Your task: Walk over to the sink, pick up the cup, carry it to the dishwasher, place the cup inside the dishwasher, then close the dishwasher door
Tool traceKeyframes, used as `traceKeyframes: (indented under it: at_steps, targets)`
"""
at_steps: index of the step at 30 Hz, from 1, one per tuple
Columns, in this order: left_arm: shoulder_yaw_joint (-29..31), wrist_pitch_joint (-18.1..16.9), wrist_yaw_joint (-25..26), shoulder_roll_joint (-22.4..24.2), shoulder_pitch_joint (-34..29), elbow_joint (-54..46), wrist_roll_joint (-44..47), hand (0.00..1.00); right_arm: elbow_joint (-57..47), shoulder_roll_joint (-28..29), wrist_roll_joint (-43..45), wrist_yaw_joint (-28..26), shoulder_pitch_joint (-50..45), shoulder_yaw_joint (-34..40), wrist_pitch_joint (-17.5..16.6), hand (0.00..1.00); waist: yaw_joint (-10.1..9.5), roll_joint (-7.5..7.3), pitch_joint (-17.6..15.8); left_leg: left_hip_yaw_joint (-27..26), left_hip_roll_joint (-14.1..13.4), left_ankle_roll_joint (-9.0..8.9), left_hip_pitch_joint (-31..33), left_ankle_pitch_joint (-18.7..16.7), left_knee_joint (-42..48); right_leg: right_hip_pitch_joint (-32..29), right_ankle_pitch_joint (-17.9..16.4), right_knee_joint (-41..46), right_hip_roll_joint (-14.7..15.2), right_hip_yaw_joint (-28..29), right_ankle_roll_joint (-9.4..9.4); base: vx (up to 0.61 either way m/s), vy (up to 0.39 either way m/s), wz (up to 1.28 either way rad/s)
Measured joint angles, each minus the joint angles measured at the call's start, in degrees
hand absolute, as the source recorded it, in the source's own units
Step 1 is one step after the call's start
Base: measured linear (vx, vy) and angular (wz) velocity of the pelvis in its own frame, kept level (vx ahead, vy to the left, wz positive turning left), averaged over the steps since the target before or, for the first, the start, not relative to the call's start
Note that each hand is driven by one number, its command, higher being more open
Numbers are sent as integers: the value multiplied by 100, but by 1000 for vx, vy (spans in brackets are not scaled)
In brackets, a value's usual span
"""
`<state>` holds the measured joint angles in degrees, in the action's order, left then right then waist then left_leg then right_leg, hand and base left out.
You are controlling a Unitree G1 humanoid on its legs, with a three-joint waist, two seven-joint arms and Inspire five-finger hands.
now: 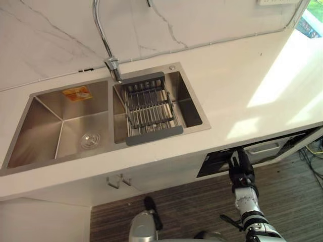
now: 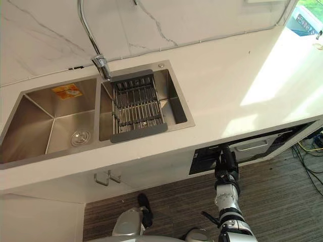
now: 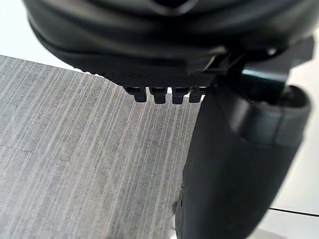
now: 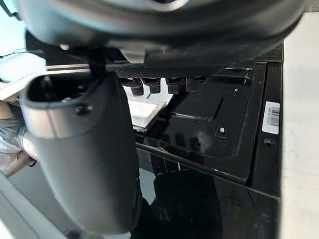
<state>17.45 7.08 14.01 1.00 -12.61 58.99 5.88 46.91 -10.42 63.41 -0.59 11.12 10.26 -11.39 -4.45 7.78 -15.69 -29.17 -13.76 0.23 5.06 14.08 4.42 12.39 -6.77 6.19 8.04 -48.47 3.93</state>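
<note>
The steel double sink (image 1: 70, 126) is set in the white counter, with a curved faucet (image 1: 112, 63) behind it and a dark drying rack (image 1: 149, 108) across its right basin. Under the counter to the right, the dishwasher (image 1: 217, 164) shows a dark front and a grey inner edge (image 1: 265, 147) below the countertop. My right hand (image 1: 241, 169) reaches up against that dark front with its fingers straight; the right wrist view has the glossy black panel (image 4: 209, 124) just past them. My left hand (image 1: 151, 207) hangs low in front of the sink cabinet, relaxed, holding nothing.
A round drain (image 1: 90, 140) sits in the left basin, with an orange sticker (image 1: 76, 93) on its back wall. Two cabinet handles (image 1: 118, 180) stick out below the sink. Striped grey floor (image 1: 192, 206) lies before the cabinets. Cables (image 1: 313, 156) trail at the far right.
</note>
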Motion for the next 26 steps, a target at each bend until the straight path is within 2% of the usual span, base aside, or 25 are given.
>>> traceKeyframes:
  at_steps: [1, 4, 6, 7, 9, 12, 14, 15, 17, 18, 19, 20, 21, 22, 23, 24, 25, 26]
  targets:
    - [-1, 0, -28, -3, -4, 22, 7, 100, -99, -41, -168, -23, -83, -74, 0, 100, 6, 0, 0, -7, 7, 0, -5, 0, 0, -1, 0, 0, 10, 8, 0, 18, 37, -3]
    - [-18, -29, -53, -9, -28, 22, -29, 100, -351, -372, -1814, -38, -554, -764, 213, 100, 29, -23, 47, -89, 65, -2, 14, 3, 10, -5, 7, -5, 66, -20, 57, 42, 36, 5]
    - [-308, -275, -137, -65, -83, 18, -147, 100, 79, -247, -3243, 347, -871, -1063, 535, 100, -10, -26, 203, -156, 149, -2, 41, 3, -19, -10, 15, -52, 121, -51, 124, 83, 37, 8]
    - [-410, -365, -189, -89, -108, 17, -146, 100, 305, -124, -3449, 468, -911, -1037, 601, 100, -16, -48, 227, -157, 180, -2, 39, 3, -44, -7, 24, -61, 139, -65, 161, 83, 30, 10]
    - [-670, -517, -321, -133, -159, 22, -139, 100, 1196, 232, -4242, 796, -1158, -550, 679, 100, 5, -28, 278, -209, 351, -7, -86, 0, -312, 33, 75, -99, 226, -88, 292, 125, 63, 6]
    - [-671, -542, -398, -164, -206, 73, -91, 100, 1529, 222, -4881, 1158, -1470, 347, 476, 100, 79, -79, 302, -311, 538, -27, -215, -23, -653, 69, 148, -112, 312, -119, 372, 119, 91, 3]
    - [-667, -525, -432, -327, -207, 221, 106, 100, 1568, 216, -5205, 1575, -1839, 961, 281, 100, 103, -330, 415, -313, 709, -73, -290, -93, -837, 64, 145, -82, 446, -133, 467, 124, 84, 4]
    - [-667, -496, -436, -382, -207, 247, 176, 100, 1569, 212, -5272, 1661, -1925, 1063, 238, 100, 104, -403, 449, -310, 752, -67, -314, -145, -854, 61, 111, -13, 512, -134, 513, 124, 85, 5]
    - [-677, -336, -511, -586, -227, 390, 468, 100, 1560, 231, -5644, 1881, -2246, 1355, 131, 100, 151, -696, 619, -263, 1009, 22, -407, -482, -925, 4, -263, 771, 998, -192, 721, 153, 114, 24]
    - [-683, -277, -544, -641, -237, 393, 571, 100, 1558, 255, -5738, 1885, -2319, 1429, 132, 100, 168, -769, 666, -217, 1084, 52, -417, -551, -937, -30, -325, 1078, 1181, -172, 758, 134, 95, 62]
    - [-786, -125, -559, -693, -229, 411, 656, 100, 1555, 274, -5863, 1893, -2414, 1480, 142, 100, 269, -801, 691, -12, 1183, 93, -455, -594, -959, -191, -277, 1894, 1512, 75, 696, 126, 106, 77]
    - [-807, -31, -573, -728, -228, 411, 662, 100, 1552, 323, -5921, 1889, -2443, 1542, 160, 100, 293, -822, 688, 148, 1240, 106, -475, -603, -956, -445, -127, 2596, 1737, 496, 462, 167, 146, 107]
    - [-803, 70, -609, -751, -217, 408, 665, 100, 1553, 464, -5923, 1870, -2445, 1591, 234, 100, 303, -828, 687, 382, 1284, 200, -527, -668, -948, -776, 303, 3294, 1834, 1162, 134, 182, 139, 90]
    - [-803, 91, -648, -763, -200, 404, 667, 100, 1555, 542, -5921, 1858, -2448, 1590, 260, 100, 326, -824, 689, 538, 1274, 224, -569, -685, -948, -912, 615, 3565, 1839, 1496, 229, 191, 75, 106]
    - [-835, 130, -684, -771, -217, 400, 781, 100, 1550, 728, -5901, 1804, -2424, 1591, 269, 100, 382, -771, 657, 813, 1268, 293, -630, -732, -925, -1096, 421, 3917, 1753, 1960, 427, 203, 16, 106]
    - [-839, 210, -685, -813, -200, 395, 931, 100, 1516, 861, -5858, 1683, -2278, 1583, 310, 100, 395, -825, 621, 1047, 1249, 337, -663, -775, -882, -1304, -241, 3822, 1542, 2215, 521, 158, 3, 92]
    - [-840, 229, -690, -827, -196, 395, 965, 100, 1506, 862, -5850, 1644, -2250, 1575, 330, 100, 395, -828, 617, 1090, 1249, 338, -664, -779, -881, -1356, -334, 3755, 1498, 2262, 526, 122, -7, 75]
    - [-851, 332, -803, -891, -169, 397, 996, 100, 1428, 864, -5848, 1497, -2164, 1568, 383, 100, 394, -821, 603, 1217, 1249, 334, -661, -784, -887, -1555, -522, 3413, 1314, 2426, 608, 38, -1, 34]
